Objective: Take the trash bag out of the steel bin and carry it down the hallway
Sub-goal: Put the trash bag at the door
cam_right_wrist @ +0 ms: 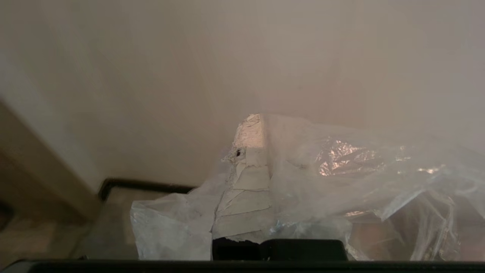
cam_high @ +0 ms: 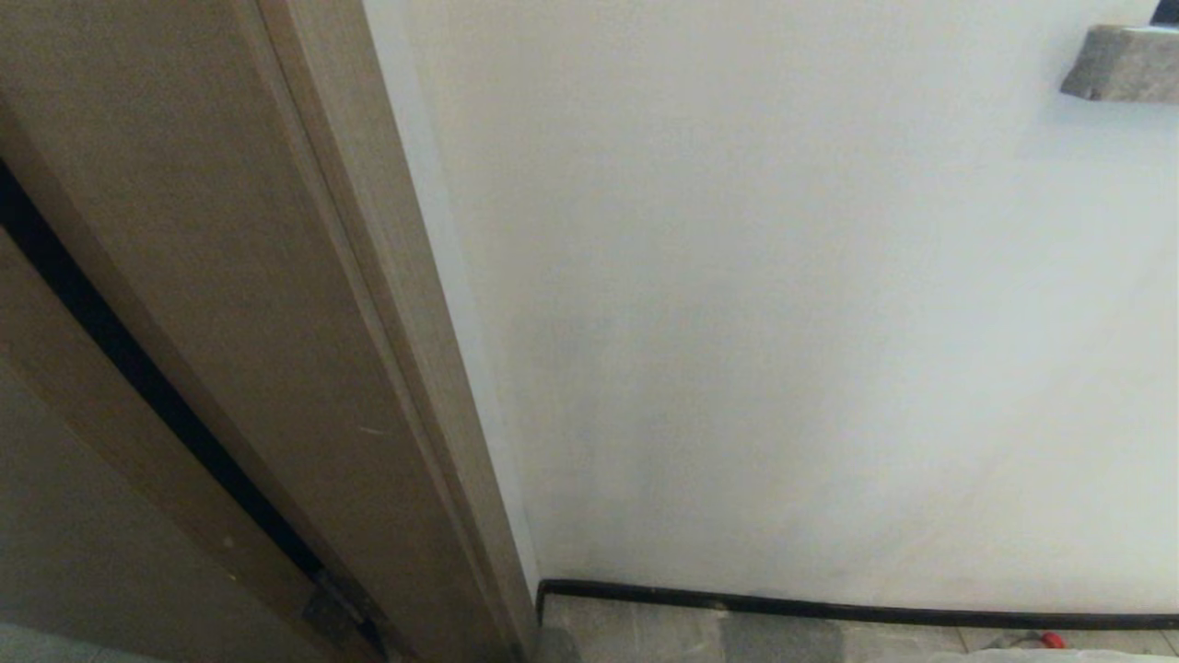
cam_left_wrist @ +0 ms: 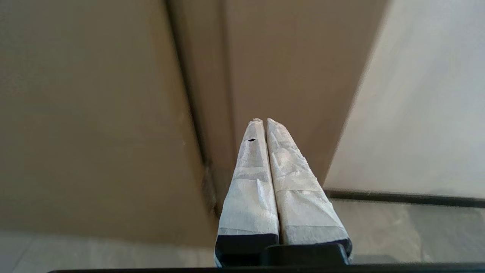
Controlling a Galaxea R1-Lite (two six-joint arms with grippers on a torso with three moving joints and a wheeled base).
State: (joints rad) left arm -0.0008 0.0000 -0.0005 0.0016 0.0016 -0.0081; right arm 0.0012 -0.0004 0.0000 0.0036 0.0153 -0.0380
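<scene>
A tan wooden door (cam_high: 138,304) and its matching frame (cam_high: 368,276) are filling the left side of the head view, with a narrow dark gap (cam_high: 110,341) running between them. To the right, a plain white wall (cam_high: 783,322) is meeting a strip of grey stone floor tiles (cam_high: 663,635) along a dark skirting line (cam_high: 829,610); a grey stone ledge (cam_high: 1119,63) is jutting out at the wall's upper right corner, and a small red object (cam_high: 1052,639) is showing near the wall's lower right edge, too small to identify.

The left gripper (cam_left_wrist: 264,122), its 2 fingers wrapped in white tape, is sitting fully closed and holding nothing, pointing toward the door frame's edge.

The right gripper (cam_right_wrist: 257,125), also tape-wrapped, is pinching shut on the thin, transparent, crinkled plastic trash bag (cam_right_wrist: 341,178), which is draping over the fingers and hanging down both sides in front of the white wall, above the hallway tiles.
</scene>
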